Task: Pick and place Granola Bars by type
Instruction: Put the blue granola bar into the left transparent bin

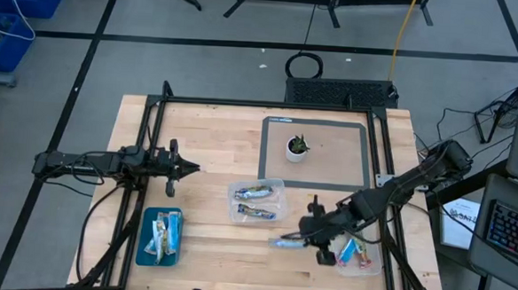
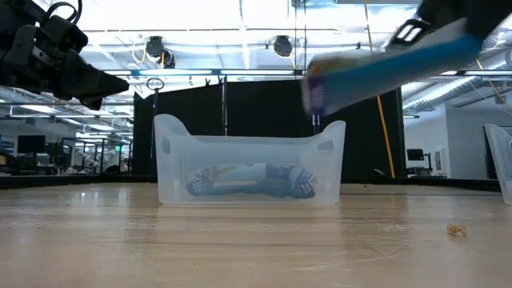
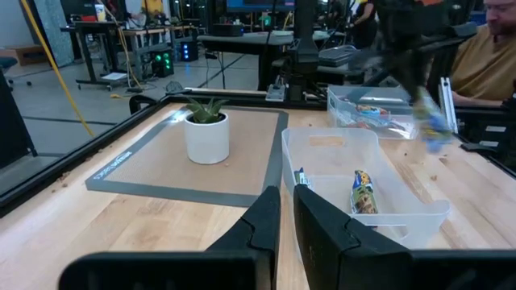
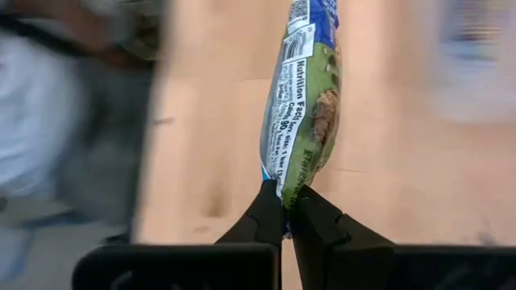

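Right wrist view: granola bar [image 4: 305, 105] pinched in right end effector [image 4: 287, 211]

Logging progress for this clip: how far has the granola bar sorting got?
Well along, not finished. Done: several bars lie in the blue tray and two in the middle clear tub. In hand: the right gripper is shut on a blue-and-green bar, carried above the table. Left: a few bars sit in the right-hand tub. The left gripper waits slightly open, holding nothing, over the table's left side.
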